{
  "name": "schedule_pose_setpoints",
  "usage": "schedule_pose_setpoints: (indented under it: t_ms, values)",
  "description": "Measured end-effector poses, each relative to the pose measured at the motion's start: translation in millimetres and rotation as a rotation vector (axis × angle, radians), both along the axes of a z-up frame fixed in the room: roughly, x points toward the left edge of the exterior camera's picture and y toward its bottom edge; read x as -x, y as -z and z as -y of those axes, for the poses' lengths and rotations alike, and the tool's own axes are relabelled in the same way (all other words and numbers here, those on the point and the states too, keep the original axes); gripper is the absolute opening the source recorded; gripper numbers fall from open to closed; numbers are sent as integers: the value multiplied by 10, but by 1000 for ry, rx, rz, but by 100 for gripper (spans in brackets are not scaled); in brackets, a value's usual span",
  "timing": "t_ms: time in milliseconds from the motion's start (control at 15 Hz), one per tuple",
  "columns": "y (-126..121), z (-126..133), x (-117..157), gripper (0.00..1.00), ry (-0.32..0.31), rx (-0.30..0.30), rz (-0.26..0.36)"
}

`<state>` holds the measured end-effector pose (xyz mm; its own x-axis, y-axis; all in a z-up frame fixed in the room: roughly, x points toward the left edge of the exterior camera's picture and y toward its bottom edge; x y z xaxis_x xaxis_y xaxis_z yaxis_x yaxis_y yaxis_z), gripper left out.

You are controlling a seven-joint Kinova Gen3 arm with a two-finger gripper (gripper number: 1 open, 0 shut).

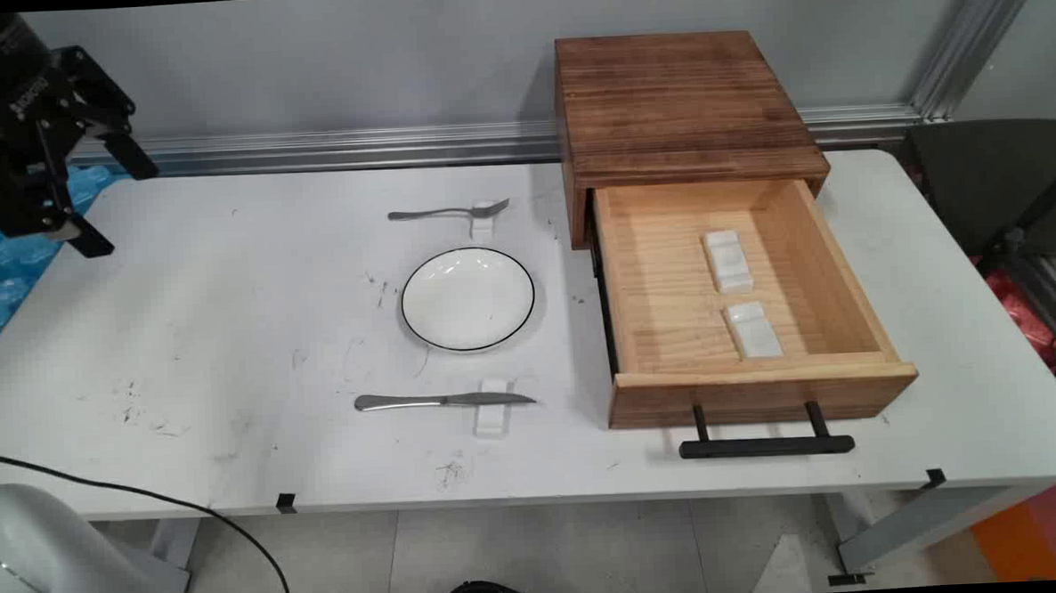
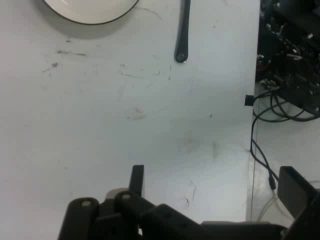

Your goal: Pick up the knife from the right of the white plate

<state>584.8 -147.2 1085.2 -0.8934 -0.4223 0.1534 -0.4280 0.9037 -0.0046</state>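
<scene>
My black gripper [image 1: 118, 203] hangs open and empty above the table's far left corner, well apart from everything on the table. In the hand view its fingers [image 2: 136, 180] rise from the bottom edge, the left one over bare white table, the right one past the table's edge over the floor, with the gripper [image 2: 215, 187] holding nothing. A white plate with a black rim [image 1: 467, 297] sits mid-table; its edge [image 2: 90, 12] shows at the top of the hand view. A fork [image 1: 449, 213] lies behind the plate on a white rest [image 1: 483, 220]. A knife [image 1: 443, 400] lies in front on another rest [image 1: 493, 414]; its handle [image 2: 182, 35] points toward the gripper.
A wooden box [image 1: 675, 103] stands at the back right with its drawer [image 1: 848, 282] pulled out. Two white rests [image 1: 728, 259] [image 1: 752, 329] lie inside it. The black drawer handle [image 1: 766, 446] reaches near the table's front edge. A black cable [image 1: 190, 512] hangs at the front left.
</scene>
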Motion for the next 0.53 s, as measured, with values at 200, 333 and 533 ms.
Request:
schedule_pose_setpoints:
  t_ms: [200,333,533]
  values:
    - [67,21,68,100,-26,-9,-1]
    - [164,73,145,100,-44,-20,-5]
    - [312,150,262,100,-52,-32,-19]
